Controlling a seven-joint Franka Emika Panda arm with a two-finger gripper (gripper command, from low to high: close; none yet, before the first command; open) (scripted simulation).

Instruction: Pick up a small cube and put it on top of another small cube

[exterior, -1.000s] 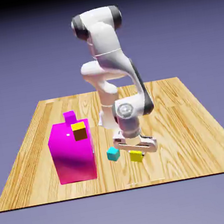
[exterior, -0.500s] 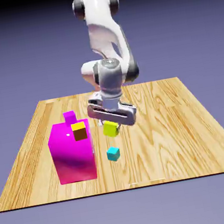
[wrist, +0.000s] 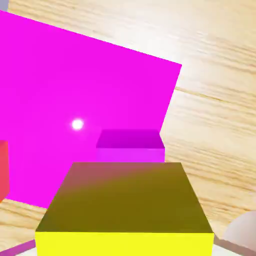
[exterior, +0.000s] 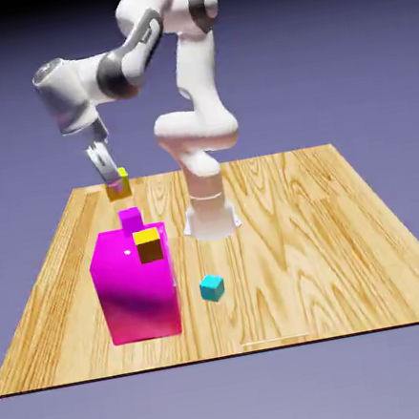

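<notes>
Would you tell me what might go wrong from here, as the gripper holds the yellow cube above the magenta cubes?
The small magenta cube sits near the big magenta block's edge, so a bump might knock it off. The held yellow cube partly covers it in the hand view, so the release might land off-centre.

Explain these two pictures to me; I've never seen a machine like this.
The machine is a white robot arm standing on a wooden table. The exterior view comes from a fixed camera facing it across the table. The hand view comes from a camera on the arm's hand, looking along its fingers.

A cyan cube lies on the table beside a big magenta block. A small magenta cube and a brown cube with a yellow top appear to sit on that block.

The end effector holds a small yellow cube in the air, the large shape low in the hand view.
</notes>
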